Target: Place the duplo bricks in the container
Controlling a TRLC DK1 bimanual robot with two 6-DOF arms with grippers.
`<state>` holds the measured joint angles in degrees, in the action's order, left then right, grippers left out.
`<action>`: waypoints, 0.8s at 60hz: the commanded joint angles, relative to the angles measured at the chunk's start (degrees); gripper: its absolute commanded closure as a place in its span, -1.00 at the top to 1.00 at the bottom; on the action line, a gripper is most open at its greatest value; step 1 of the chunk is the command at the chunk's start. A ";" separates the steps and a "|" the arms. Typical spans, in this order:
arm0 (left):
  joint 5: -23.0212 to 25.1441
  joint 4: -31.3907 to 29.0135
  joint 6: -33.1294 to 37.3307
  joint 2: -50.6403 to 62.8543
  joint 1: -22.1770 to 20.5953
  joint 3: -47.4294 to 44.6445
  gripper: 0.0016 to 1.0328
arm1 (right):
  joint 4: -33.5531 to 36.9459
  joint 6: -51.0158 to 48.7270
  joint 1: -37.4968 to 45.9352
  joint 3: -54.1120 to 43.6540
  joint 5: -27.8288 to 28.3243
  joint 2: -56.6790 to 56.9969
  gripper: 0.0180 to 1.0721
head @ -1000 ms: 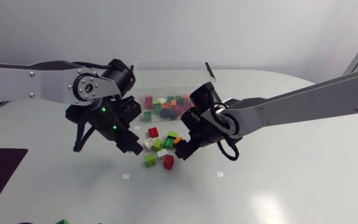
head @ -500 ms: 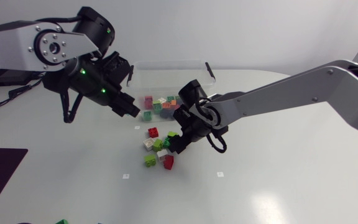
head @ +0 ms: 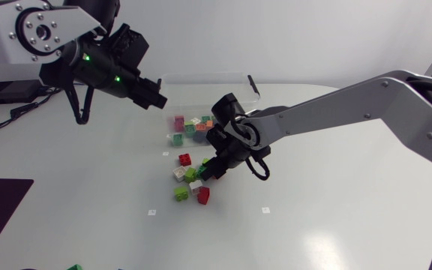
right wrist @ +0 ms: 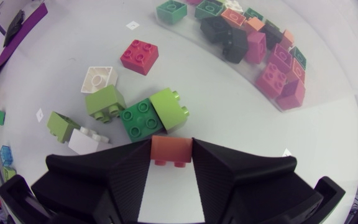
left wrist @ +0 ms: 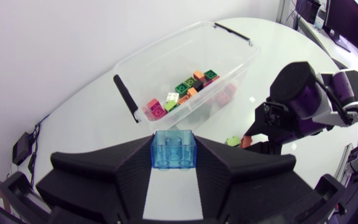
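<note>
— Well, on the left: grasping what?
— Clenched with the left gripper (left wrist: 174,173) on a translucent blue brick (left wrist: 174,149), pressed from two sides between the broad black wedges. Held high over the bench (head: 336,225), facing the clear plastic container (left wrist: 166,46), probably for dropping the brick over the rim.
— And on the right?
— Closed with the right gripper (right wrist: 171,164) around an orange brick (right wrist: 171,149), low at the loose pile, probably for lifting it out. Just beside a dark green brick (right wrist: 141,120) and a light green one (right wrist: 169,109).
— And elsewhere?
— Already inside the container, behind its thin glossy wall: many coloured bricks (left wrist: 185,90). Spread on the bench beside it: a red one (right wrist: 140,56), a white one (right wrist: 99,78), a few more. Hard smooth plastic everywhere, blocky with round studs on top; flat sides, so likely easy to pinch.
</note>
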<state>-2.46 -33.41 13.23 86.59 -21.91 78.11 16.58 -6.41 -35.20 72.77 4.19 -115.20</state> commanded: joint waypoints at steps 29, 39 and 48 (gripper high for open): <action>0.00 8.45 -3.74 10.88 -0.32 9.17 -0.60 | 4.34 -2.02 5.58 -5.89 1.53 14.74 -0.46; 0.00 11.08 -4.18 14.31 -0.06 11.10 -0.50 | 6.27 -2.02 6.99 -4.39 2.41 18.34 -0.46; 0.00 13.11 -4.27 16.77 -0.15 11.98 0.13 | 7.68 -1.85 7.60 -1.93 3.55 20.19 -0.47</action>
<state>-2.46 -21.10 10.39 101.36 -21.91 88.09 23.14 -7.73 -27.99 68.95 7.25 -96.31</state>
